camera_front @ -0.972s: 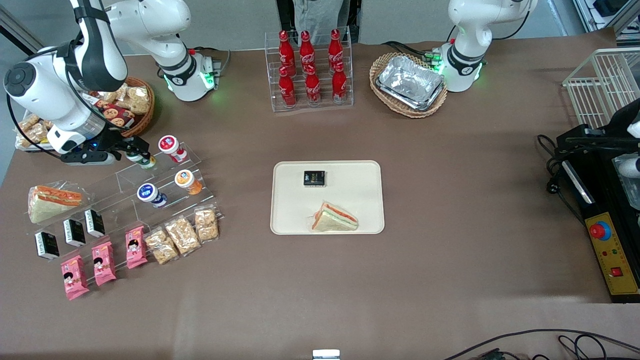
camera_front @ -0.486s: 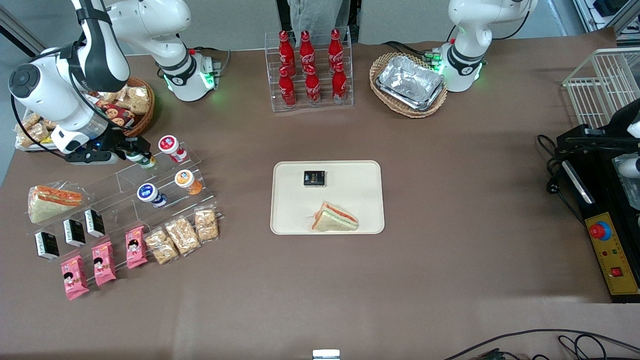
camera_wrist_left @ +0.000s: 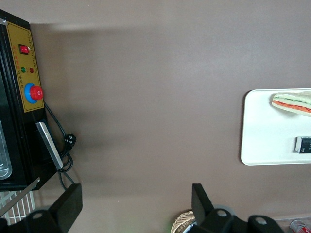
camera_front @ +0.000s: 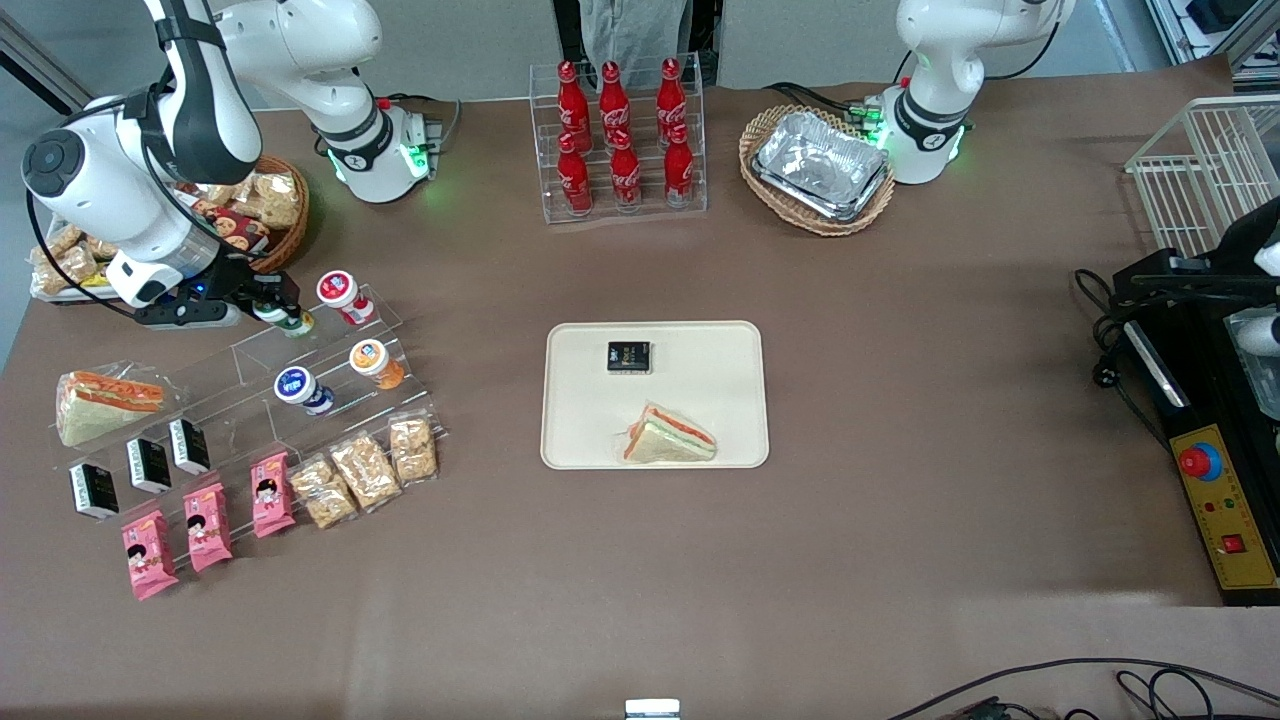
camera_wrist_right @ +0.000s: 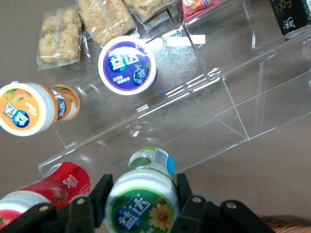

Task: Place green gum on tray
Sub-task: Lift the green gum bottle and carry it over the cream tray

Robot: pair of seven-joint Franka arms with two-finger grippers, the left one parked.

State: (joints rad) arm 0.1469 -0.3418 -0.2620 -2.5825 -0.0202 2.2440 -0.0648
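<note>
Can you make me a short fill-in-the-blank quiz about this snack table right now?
1. The gripper is shut on the gum jar with the ____ lid.
2. On the tray lie a small black packet and a ____.
3. The clear rack holds ____ red bottles.

Missing words: green; sandwich; six
</note>
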